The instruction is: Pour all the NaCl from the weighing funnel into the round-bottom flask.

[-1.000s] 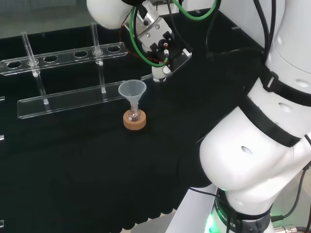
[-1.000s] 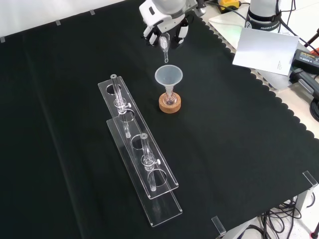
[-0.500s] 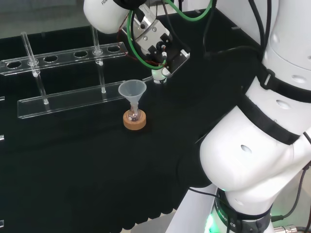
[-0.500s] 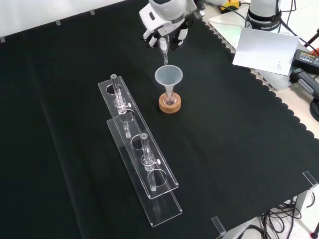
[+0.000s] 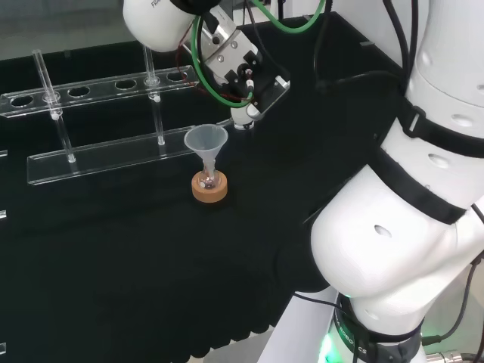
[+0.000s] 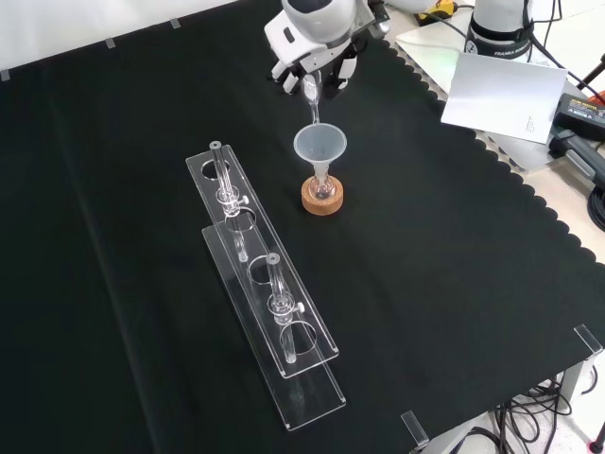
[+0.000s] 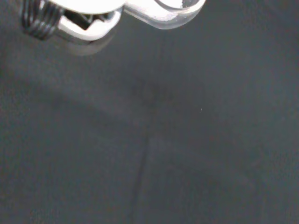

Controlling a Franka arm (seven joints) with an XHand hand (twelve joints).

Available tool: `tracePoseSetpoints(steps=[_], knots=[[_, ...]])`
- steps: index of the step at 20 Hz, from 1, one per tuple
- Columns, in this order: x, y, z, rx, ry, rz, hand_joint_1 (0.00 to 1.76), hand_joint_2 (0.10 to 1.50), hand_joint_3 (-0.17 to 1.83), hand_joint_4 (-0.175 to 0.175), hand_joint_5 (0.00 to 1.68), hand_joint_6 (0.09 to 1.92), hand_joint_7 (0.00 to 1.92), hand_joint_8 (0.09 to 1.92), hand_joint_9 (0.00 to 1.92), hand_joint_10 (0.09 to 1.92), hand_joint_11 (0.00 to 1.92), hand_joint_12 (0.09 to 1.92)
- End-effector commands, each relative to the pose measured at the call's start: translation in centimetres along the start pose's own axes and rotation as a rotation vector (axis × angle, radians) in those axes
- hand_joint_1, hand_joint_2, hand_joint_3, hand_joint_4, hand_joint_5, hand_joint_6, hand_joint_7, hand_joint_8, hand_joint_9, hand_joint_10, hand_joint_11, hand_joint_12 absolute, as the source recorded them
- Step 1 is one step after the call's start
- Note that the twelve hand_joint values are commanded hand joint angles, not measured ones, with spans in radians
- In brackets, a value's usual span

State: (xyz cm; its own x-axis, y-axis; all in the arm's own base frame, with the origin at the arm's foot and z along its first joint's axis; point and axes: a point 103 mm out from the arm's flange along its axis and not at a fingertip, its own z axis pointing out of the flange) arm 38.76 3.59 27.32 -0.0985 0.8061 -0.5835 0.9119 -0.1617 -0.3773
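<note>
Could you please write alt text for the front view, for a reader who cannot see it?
The hand holds a clear weighing funnel spout-down just above a plastic funnel set in a small round-bottom flask on a cork ring. To their left, a clear rack lies on black cloth.

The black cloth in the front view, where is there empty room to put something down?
Plenty on the black cloth to the right of the cork ring and along the view's left, beyond the clear racks. It is crowded at the top middle, where the hand holds the weighing funnel over the plastic funnel.
</note>
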Motion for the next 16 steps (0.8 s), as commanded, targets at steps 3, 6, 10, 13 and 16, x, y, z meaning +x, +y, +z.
tracePoseSetpoints(steps=[3,6,10,13,16], knots=[[0.2,0.84,0.32,0.024,-0.057,0.014,1.11,0.7,0.6,0.175,1.24,0.7,0.84,0.63,1.33,0.11,1.17,0.82],[0.33,0.9,0.2,0.026,-0.06,0.013,1.11,0.7,0.6,0.175,1.24,0.7,0.84,0.63,1.32,0.1,1.17,0.82],[0.37,0.82,-0.11,0.013,-0.061,0.016,1.11,0.7,0.6,0.175,1.24,0.7,0.84,0.63,1.32,0.1,1.17,0.82],[0.36,0.69,-0.34,0.008,-0.067,0.017,1.11,0.7,0.6,0.175,1.24,0.7,0.84,0.63,1.32,0.1,1.17,0.82],[0.41,0.61,-0.52,0.013,-0.07,0.016,1.11,0.7,0.6,0.175,1.24,0.7,0.84,0.63,1.32,0.1,1.17,0.82]])
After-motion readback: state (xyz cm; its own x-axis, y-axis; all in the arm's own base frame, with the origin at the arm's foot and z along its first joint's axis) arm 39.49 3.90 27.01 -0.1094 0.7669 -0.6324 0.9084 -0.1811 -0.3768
